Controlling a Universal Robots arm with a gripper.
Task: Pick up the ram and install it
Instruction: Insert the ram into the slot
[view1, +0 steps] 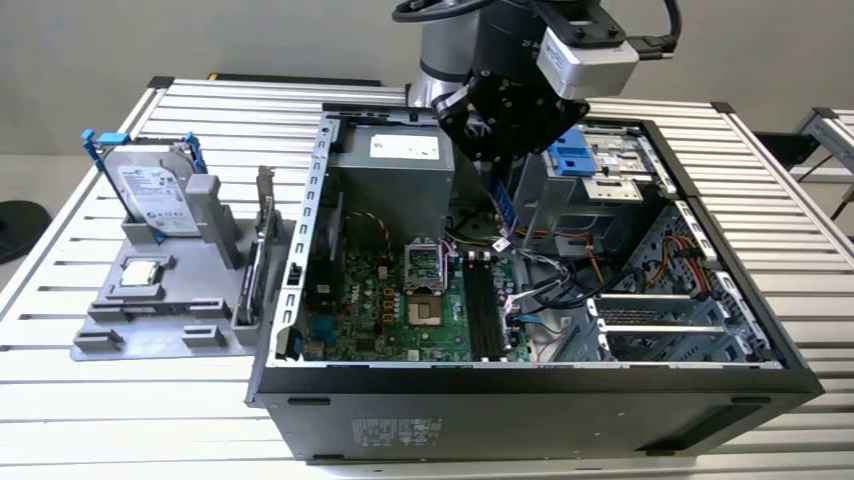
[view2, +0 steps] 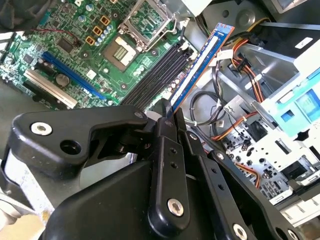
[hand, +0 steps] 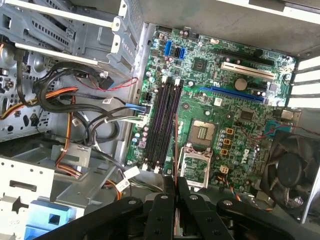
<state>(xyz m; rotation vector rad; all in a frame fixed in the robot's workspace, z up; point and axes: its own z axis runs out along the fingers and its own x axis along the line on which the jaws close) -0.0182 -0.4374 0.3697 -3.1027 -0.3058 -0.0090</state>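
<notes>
My gripper (view1: 501, 168) hangs above the open computer case (view1: 534, 385), shut on the ram (view1: 506, 207), a slim blue stick that slants down into the case. In the second wrist view the ram (view2: 200, 65) reaches out from the black fingertips (view2: 165, 117) over the motherboard (view2: 75, 55), above and beside the black memory slots (view2: 159, 72). In the first wrist view the ram (hand: 175, 145) is seen edge-on as a thin line over the memory slots (hand: 162, 122), held above them and not seated. In the exterior view the slots (view1: 483, 310) lie right of the processor socket.
Bundles of cables (view1: 567, 285) and a metal drive cage (view1: 667, 310) crowd the case at the exterior view's right. A grey fixture (view1: 147, 320) at the exterior view's left holds a hard drive (view1: 151, 197) and an upright card (view1: 263, 245). A cooling fan (hand: 290, 170) sits beside the board.
</notes>
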